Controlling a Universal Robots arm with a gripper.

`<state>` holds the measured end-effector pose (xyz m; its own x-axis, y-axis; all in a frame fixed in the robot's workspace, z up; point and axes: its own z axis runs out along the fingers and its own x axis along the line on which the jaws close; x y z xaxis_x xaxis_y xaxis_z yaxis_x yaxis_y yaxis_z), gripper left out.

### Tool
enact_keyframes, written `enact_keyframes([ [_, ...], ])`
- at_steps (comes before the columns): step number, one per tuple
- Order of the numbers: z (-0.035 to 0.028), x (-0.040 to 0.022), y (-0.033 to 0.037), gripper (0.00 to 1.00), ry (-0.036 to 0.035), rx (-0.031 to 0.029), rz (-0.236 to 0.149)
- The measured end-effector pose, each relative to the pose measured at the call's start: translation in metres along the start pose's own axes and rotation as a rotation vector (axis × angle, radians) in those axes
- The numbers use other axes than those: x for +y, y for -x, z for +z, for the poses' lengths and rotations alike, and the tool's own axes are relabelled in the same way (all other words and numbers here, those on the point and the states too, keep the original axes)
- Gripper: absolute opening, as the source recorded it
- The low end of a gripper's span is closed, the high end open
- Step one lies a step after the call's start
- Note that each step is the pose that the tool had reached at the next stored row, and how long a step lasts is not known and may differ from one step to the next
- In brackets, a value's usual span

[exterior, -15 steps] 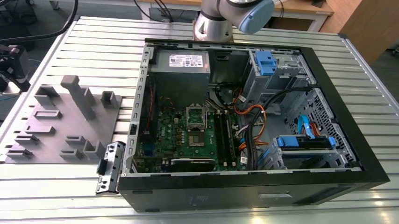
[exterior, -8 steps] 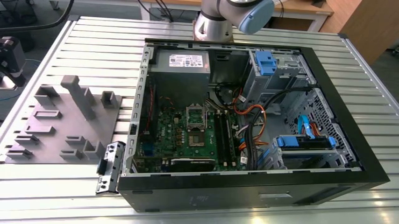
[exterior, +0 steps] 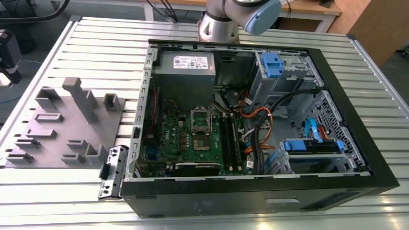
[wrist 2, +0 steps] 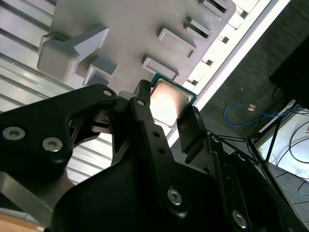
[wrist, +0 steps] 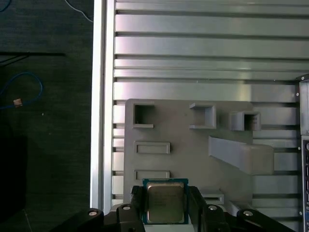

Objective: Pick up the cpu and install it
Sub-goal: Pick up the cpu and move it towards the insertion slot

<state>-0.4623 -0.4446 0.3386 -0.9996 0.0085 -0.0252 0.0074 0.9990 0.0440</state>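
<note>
In both wrist views the black gripper body covers part of the cpu (wrist: pixel 165 202), so only its silvery top and bits of its dark green rim show, and I cannot tell how far it hangs above the grey tray (wrist: pixel 193 150) behind it. The arm (exterior: pixel 236 17) runs off the exterior view. The tray lies close to the edge rail of the slatted table (wrist: pixel 203 48), with dark floor and a blue cable (wrist: pixel 29 92) beyond the rail and bare slats past the tray's far side. In the exterior view the open computer case (exterior: pixel 255 124) lies just beside the tray, on the exterior view's right, its socket (exterior: pixel 201 120) clear of the wires. The gripper (wrist: pixel 165 203) has its fingers (wrist: pixel 136 203) pressed against two opposite sides of the cpu, clamping it between them.
</note>
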Motion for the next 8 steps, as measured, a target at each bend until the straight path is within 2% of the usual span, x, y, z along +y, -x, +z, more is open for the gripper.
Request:
enact_keyframes([
  [8, -0.0025, 0.0001, 0.0001, 0.47, 0.0001, -0.0001, 0.0],
])
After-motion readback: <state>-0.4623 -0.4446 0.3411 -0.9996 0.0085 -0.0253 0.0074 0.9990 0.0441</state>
